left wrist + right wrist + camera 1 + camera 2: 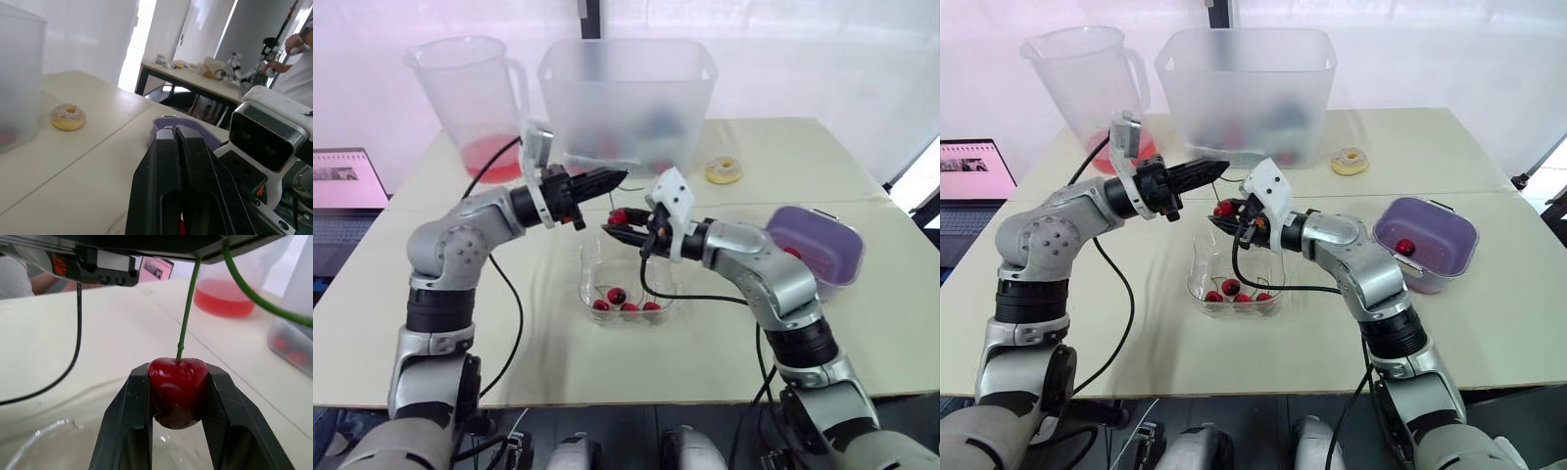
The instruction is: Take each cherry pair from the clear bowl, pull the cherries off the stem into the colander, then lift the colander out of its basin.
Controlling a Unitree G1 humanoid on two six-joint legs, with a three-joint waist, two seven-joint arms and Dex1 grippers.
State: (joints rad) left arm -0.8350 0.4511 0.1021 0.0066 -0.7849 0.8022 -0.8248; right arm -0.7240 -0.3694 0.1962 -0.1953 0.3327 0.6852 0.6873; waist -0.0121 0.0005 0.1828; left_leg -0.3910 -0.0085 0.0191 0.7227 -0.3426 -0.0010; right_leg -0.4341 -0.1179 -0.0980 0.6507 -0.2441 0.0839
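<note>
Above the clear bowl (pixel 589 266), both grippers hold what is left of one cherry pair. My right gripper (pixel 176 399) is shut on a red cherry (pixel 176 389), also seen as the cherry (pixel 619 215) over the bowl. Its green stem (pixel 186 313) runs up to my left gripper (pixel 615 178), whose fingers (pixel 168 161) are pressed shut on the stem. A second stem branch (pixel 264 298) curves off to the side; its end is bare. Several loose cherries (pixel 625 300) lie in the bowl. The purple colander (pixel 832 230) sits in its basin at the right with a cherry (pixel 1404 247) inside.
A large translucent bin (pixel 626 98) and a pitcher (pixel 470 93) holding red liquid stand at the back. A sprinkled donut (pixel 723 170) lies behind the colander. A laptop (pixel 347 191) is off the table's left side. A person (pixel 298 63) works at a distant desk.
</note>
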